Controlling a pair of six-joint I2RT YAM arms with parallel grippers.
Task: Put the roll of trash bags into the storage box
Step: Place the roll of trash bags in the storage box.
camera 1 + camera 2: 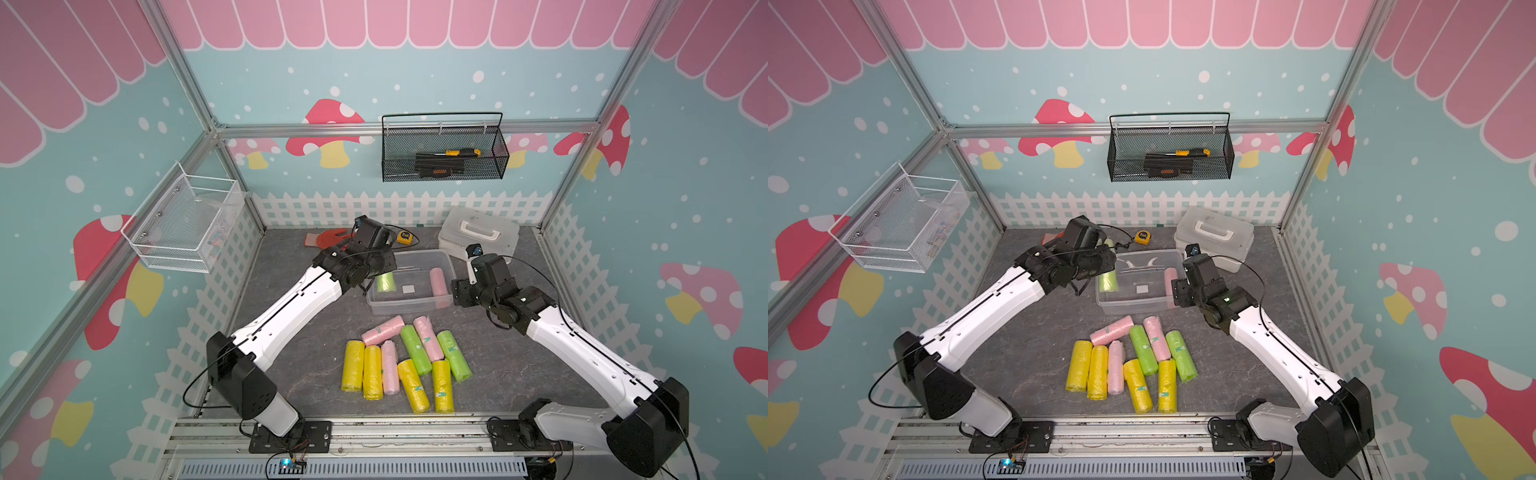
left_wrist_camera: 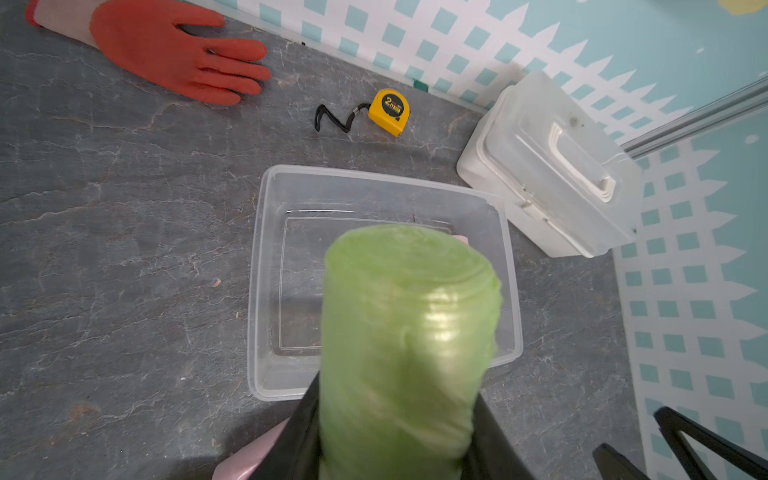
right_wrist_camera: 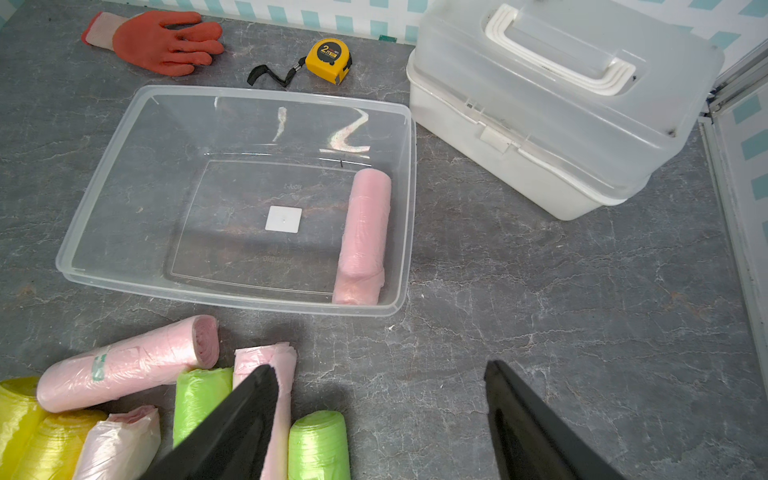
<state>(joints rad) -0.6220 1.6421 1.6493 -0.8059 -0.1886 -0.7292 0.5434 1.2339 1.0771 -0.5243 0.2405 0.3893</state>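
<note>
The storage box [image 1: 409, 309] [image 1: 1133, 308] [image 2: 257, 291] [image 3: 232, 301] is a clear tub at the back middle of the table, with a white sticker [image 3: 283, 218] on its floor. A pink roll [image 1: 439, 286] [image 3: 365, 232] lies along its right wall. My left gripper [image 2: 395, 415] is shut on a green roll of trash bags [image 2: 407, 332] [image 1: 386, 282] [image 1: 1108, 280], held over the box's left end. My right gripper [image 3: 379, 368] hovers open over bare table in front of the box, with nothing between its fingers. Several more rolls [image 1: 407, 361] [image 1: 1133, 361] [image 3: 124, 365], yellow, pink and green, lie piled on the table nearer the front.
A white case with a handle [image 1: 478, 235] [image 3: 540, 104] stands right of the box. A yellow tape measure [image 2: 389, 112] [image 3: 328, 60] and a red glove [image 2: 166, 50] [image 3: 162, 41] lie behind it. A black mesh basket [image 1: 444, 149] and a white wire basket [image 1: 187, 220] hang on the walls.
</note>
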